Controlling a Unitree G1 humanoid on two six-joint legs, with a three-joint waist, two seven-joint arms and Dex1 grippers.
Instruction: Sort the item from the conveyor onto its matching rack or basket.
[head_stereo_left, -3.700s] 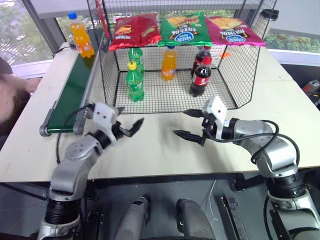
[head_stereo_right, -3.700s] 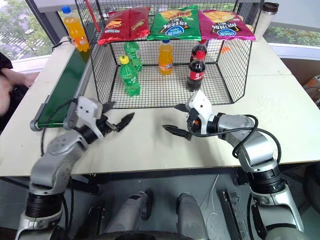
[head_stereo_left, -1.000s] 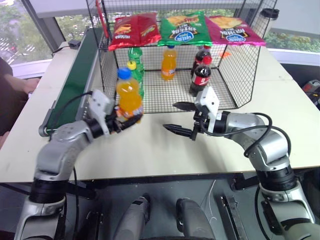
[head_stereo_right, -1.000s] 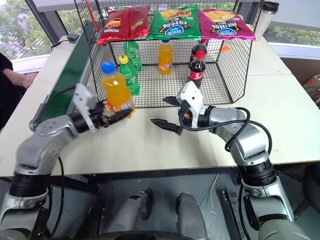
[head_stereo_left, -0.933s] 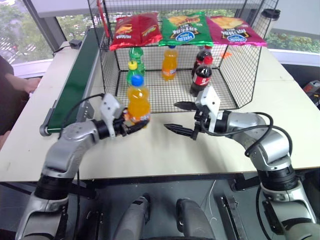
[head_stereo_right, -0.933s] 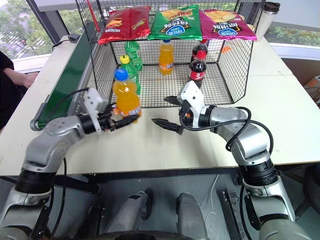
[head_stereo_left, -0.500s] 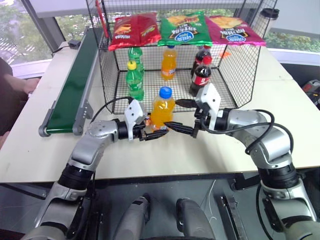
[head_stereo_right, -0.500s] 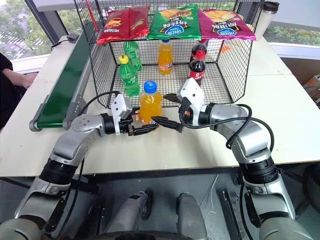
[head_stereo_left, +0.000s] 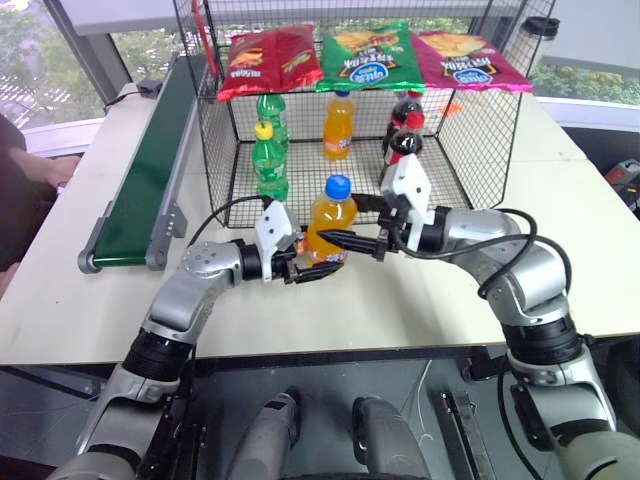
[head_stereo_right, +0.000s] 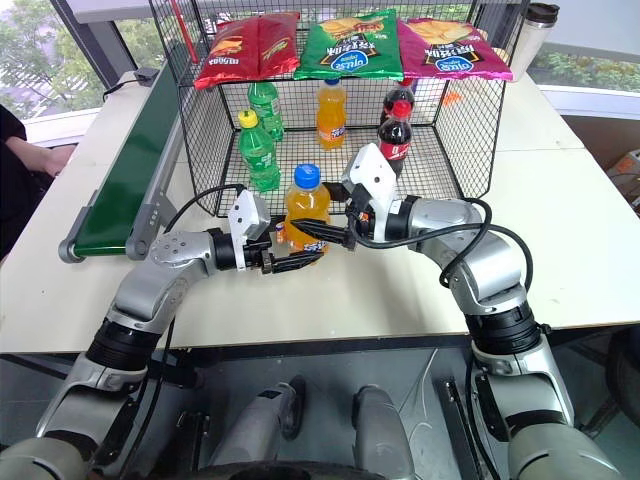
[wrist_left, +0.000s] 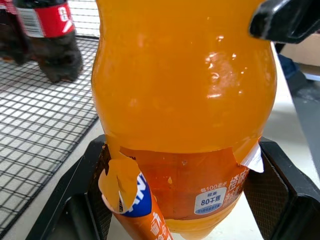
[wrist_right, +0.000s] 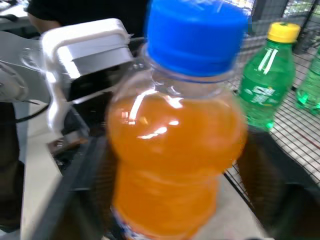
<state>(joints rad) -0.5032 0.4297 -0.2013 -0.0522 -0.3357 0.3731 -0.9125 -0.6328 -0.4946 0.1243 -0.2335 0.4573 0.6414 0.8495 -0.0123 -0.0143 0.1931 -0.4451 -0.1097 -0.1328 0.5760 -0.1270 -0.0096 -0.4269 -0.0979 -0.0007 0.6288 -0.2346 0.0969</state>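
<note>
We had both grippers on the bottle (head_stereo_left: 330, 225) at once, just in front of the cage (head_stereo_left: 480, 160): the left gripper (head_stereo_left: 318, 262) was clamped low on it, across the label band, and the right gripper (head_stereo_left: 352, 222) had closed on the bulge above, under the blue cap. We judged this to be a hand-over, the bottle kept upright and clear of the table (head_stereo_left: 60, 290) so that the arm nearer the cage's open front could carry it in. Two grips at different heights meant the fingers did not foul each other. The label (wrist_left: 131, 192) was torn and peeling near the left fingers, so a low grip might slip; the upper hold on the bare plastic looked surer. Inside the cage, at the back, stood another orange bottle (head_stereo_left: 338, 124), between the green bottles (head_stereo_left: 269, 160) and the colas (head_stereo_left: 403, 140), which we took as the matching spot. The conveyor (head_stereo_left: 150, 170) lay to the cage's left, with nothing on the belt. Crisp bags (head_stereo_left: 370, 56) lay across the cage's top.
</note>
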